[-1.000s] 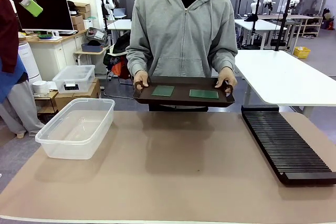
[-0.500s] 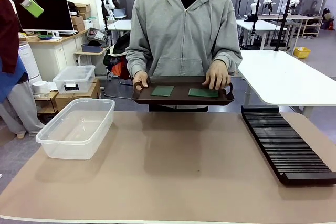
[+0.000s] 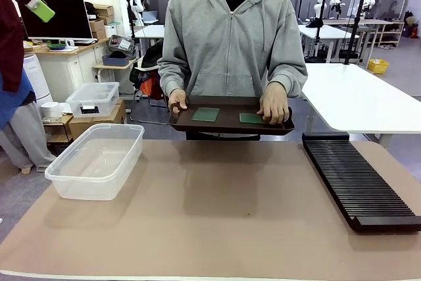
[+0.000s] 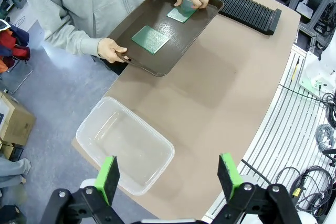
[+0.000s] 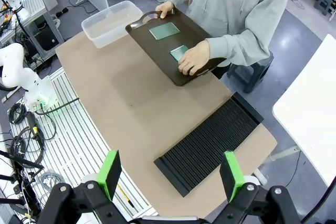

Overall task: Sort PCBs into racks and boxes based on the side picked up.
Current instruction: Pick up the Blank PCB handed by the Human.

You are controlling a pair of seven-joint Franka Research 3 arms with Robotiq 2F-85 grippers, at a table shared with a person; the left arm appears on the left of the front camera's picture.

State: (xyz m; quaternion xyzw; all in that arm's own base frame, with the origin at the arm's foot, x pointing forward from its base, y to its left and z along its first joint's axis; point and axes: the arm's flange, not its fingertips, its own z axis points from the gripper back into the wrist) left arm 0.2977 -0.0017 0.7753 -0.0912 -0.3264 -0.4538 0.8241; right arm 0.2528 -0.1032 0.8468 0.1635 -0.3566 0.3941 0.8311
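Left gripper (image 4: 169, 177) held high, fingers (image 4: 107, 178) spread, right gripper (image 5: 171, 176) likewise

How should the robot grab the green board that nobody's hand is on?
Probably from straight above, pinching two opposite edges. The free PCB lies flat and thin on the tray, so no side offers a way under it. Best to stay off the edge nearest the person's hand at the tray's handle.

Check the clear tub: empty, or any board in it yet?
Empty. The tub shows only its bare bottom; both PCBs lie on the brown tray the person holds.
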